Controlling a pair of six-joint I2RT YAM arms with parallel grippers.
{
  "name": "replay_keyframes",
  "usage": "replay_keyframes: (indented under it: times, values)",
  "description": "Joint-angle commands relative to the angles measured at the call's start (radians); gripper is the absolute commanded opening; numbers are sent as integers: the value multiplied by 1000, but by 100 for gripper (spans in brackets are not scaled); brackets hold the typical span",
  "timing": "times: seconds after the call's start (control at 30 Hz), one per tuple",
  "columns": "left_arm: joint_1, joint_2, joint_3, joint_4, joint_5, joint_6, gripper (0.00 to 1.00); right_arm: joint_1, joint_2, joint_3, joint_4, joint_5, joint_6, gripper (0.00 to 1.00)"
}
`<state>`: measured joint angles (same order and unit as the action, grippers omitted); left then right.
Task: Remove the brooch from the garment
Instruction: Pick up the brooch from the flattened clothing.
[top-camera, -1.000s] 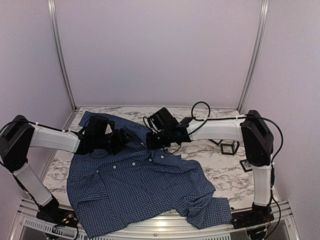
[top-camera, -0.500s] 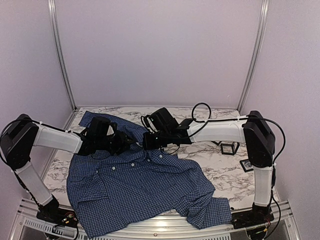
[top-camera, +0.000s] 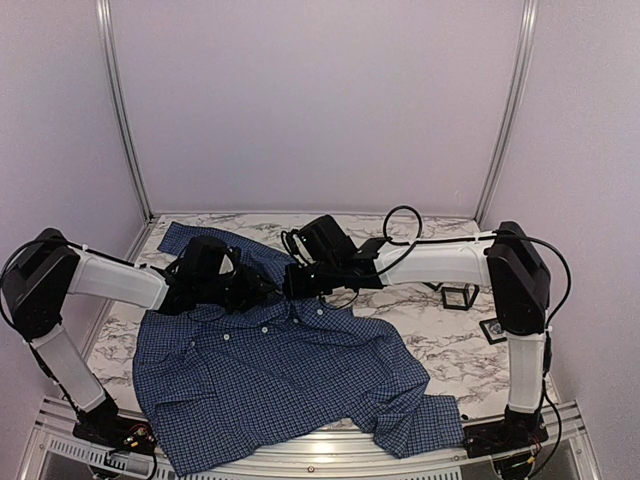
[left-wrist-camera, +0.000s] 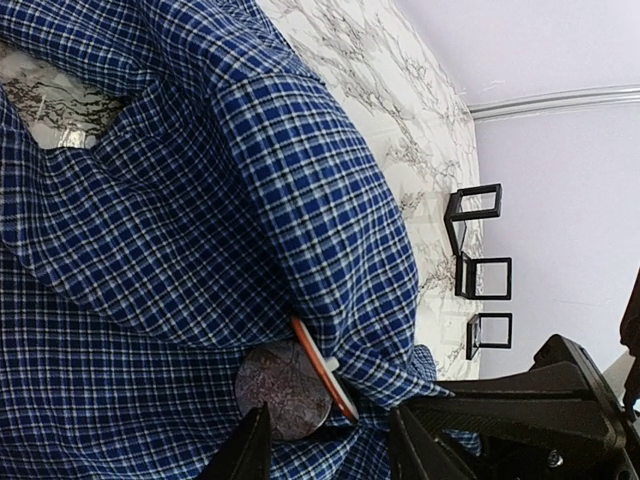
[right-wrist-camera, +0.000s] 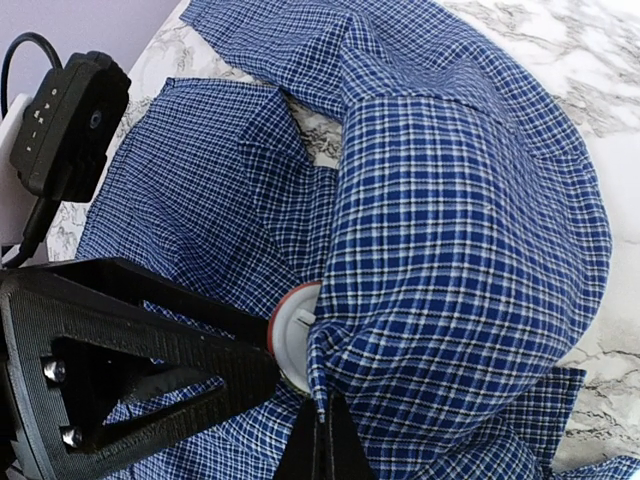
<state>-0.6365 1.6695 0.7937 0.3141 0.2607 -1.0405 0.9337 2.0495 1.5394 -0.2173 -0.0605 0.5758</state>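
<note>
Pinching garment (right-wrist-camera: 470, 250): right tool (right-wrist-camera: 320, 445) | left tool (left-wrist-camera: 328, 430) parted | brooch (left-wrist-camera: 285, 390) back: right wrist

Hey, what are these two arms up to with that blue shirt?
They are working to take a brooch off the checked shirt, which lies spread on a marble table. The right gripper seems to pinch a fold of cloth just beside the pin. The left gripper hovers open right at the pin, its fingers apart just short of it. The brooch is not yet off the fabric.
</note>
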Motion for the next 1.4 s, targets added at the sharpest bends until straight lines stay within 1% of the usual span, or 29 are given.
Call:
replay_keyframes:
  times: [0.0,0.1,0.17,0.4,0.83,0.93,1.13,1.37]
  values:
    - [-25,19,10,15,-21,3,41,12,-29,7,27,-12,11,0]
    - [-35,21,14,22,-32,-1,41,11,-29,10,25,-12,10,0]
    - [-37,21,18,19,-40,-1,39,11,-29,8,24,-15,10,0]
    - [-37,31,24,17,-52,-1,27,13,-34,7,23,-15,13,0]
    - [-40,44,34,27,-57,5,23,13,-31,8,25,-18,15,0]
    - [-40,52,39,39,-50,7,18,13,-32,7,23,-16,15,0]
    - [-40,39,58,13,-51,49,0,13,-40,-5,19,-8,15,0]
    - [-36,-14,77,-78,-54,146,0,13,-65,-20,-15,55,-6,0]
